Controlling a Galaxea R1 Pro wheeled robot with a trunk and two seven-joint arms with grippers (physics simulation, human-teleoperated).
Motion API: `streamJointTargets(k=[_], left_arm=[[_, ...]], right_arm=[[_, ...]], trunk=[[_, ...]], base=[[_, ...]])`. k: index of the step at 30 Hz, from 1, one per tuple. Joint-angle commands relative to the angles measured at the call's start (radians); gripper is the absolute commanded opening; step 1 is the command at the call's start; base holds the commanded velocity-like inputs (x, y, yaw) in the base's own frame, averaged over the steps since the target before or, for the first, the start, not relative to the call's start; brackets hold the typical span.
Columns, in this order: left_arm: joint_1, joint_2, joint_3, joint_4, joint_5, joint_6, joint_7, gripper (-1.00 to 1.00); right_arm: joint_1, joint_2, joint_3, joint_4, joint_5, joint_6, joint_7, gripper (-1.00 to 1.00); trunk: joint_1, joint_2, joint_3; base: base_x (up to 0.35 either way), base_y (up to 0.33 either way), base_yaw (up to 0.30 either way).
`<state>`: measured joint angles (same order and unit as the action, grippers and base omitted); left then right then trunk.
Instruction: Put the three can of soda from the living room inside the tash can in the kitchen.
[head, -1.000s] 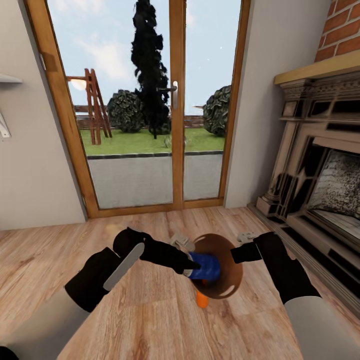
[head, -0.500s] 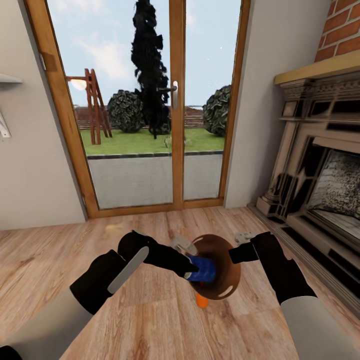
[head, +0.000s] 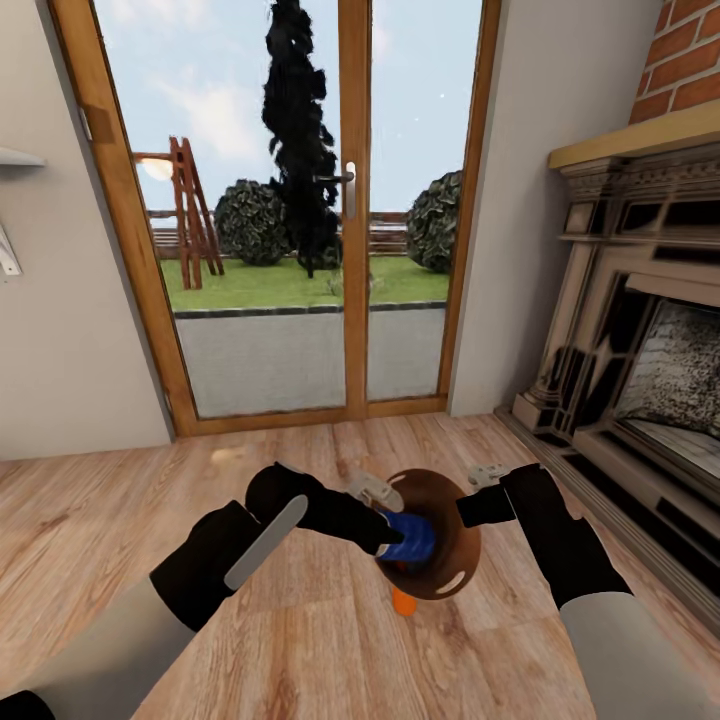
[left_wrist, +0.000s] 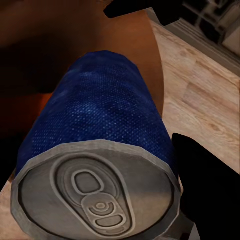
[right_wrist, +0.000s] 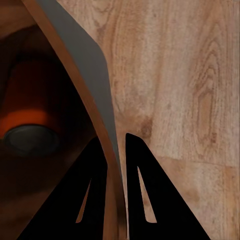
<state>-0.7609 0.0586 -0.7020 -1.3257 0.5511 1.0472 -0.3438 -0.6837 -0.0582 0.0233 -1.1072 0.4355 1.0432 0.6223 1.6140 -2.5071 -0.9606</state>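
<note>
The left gripper (head: 385, 541) clamps the blue can (head: 408, 537), long axis aimed into the tilted trash can (head: 452, 560); the right gripper (right_wrist: 116, 150) pinches its rim.

A home living room is shown. At the far side, tall wood-framed glass doors (head: 300, 210) are set in a pale wall, and a garden with lawn, shrubs and a dark tree is seen through them. On the right, an ornate dark fireplace (head: 640, 340) stands under a wooden mantel (head: 640, 135) and red brick chimney wall (head: 685, 60). A warm brown plank floor (head: 90, 530) is laid throughout.
</note>
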Motion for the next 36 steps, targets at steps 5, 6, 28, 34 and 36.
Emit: streamJointTargets(k=[5, 6, 28, 34, 36], left_arm=[[0.0, -0.007, -0.031, 0.001, -0.001, 0.0, 0.007, -1.0], [0.0, -0.007, -0.038, 0.002, 0.0, 0.0, 0.014, -1.0], [0.0, -0.051, -0.054, 0.107, -0.002, 0.0, 0.123, -1.0], [0.0, -0.051, -0.056, 0.122, -0.002, 0.0, 0.136, -1.0], [0.0, -0.051, -0.056, 0.122, -0.002, 0.0, 0.136, -1.0]], right_arm=[[0.0, 0.001, 0.0, 0.0, -0.02, 0.004, 0.004, -1.0], [0.0, 0.003, 0.0, 0.0, -0.02, 0.004, 0.004, -1.0], [0.0, 0.028, 0.0, -0.002, 0.031, 0.004, 0.004, -1.0], [0.0, 0.029, 0.0, -0.002, 0.031, 0.004, 0.004, -1.0], [0.0, 0.029, 0.0, -0.002, 0.031, 0.004, 0.004, -1.0]], trunk=[[0.0, 0.0, 0.0], [0.0, 0.0, 0.0], [0.0, 0.0, 0.0], [0.0, 0.0, 0.0], [0.0, 0.0, 0.0]], base=[[0.0, 0.0, 0.0], [0.0, 0.0, 0.0], [0.0, 0.0, 0.0], [0.0, 0.0, 0.0], [0.0, 0.0, 0.0]])
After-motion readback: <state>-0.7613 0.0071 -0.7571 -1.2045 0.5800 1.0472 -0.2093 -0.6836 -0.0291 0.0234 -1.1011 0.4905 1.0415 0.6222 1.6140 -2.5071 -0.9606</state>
